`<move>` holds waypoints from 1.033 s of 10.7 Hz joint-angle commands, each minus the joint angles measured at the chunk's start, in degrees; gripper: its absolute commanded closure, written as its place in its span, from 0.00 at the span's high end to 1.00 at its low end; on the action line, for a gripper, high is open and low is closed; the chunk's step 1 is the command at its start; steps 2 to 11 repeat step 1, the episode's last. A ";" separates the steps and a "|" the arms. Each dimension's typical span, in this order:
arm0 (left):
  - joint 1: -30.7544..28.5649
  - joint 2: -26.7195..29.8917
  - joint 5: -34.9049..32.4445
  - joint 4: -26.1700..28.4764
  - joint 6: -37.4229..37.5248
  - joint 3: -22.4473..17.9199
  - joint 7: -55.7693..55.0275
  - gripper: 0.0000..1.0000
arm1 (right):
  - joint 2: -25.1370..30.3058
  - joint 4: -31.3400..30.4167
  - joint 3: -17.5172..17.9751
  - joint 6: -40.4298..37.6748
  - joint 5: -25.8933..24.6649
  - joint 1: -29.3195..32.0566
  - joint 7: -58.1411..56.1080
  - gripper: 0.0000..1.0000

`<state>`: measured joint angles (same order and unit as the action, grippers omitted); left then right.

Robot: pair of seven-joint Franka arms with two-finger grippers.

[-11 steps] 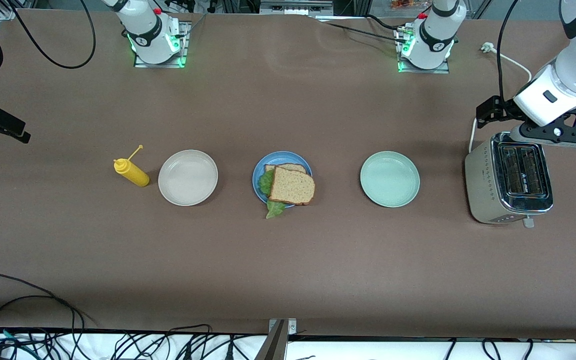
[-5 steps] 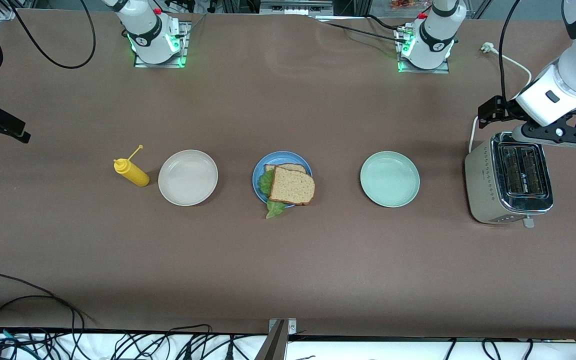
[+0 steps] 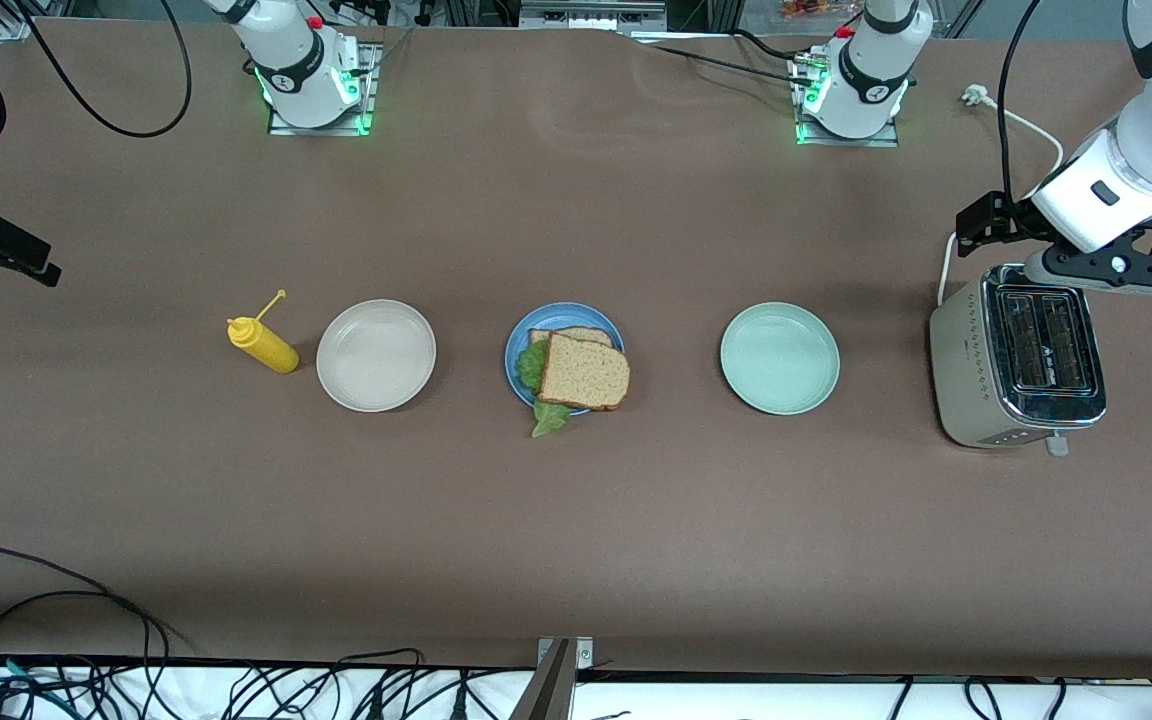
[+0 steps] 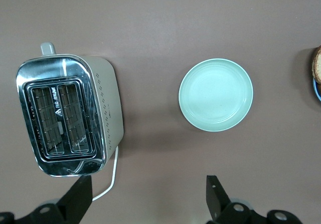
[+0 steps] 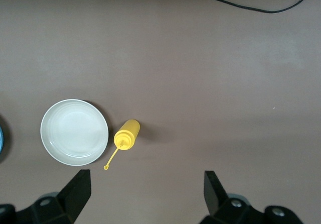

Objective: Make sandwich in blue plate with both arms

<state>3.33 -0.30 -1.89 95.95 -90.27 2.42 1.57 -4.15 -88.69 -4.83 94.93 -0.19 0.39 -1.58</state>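
Blue plate (image 3: 519, 345) holds the sandwich (image 3: 583, 371) mid-table, lettuce overhanging at 7 o'clock. Left gripper (image 4: 145, 196) above the toaster (image 3: 1018, 357) and right gripper (image 5: 145, 191) over bare table each spread 2 empty fingers (image 4: 214, 194) wide.

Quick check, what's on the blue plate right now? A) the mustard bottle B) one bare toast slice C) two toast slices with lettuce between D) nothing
C: the blue plate holds the sandwich, two toast slices with lettuce sticking out over the rim nearest the front camera.
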 commanded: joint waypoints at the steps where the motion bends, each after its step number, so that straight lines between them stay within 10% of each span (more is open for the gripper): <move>1: -0.08 0.92 0.74 0.73 -0.52 -0.22 1.60 1.00 | -0.51 1.42 -0.10 -0.53 -0.87 -0.30 0.35 1.00; 11: -0.08 0.92 0.74 0.73 -0.52 -0.22 1.60 1.00 | -0.51 1.42 -0.10 -0.53 -0.87 -0.30 0.35 1.00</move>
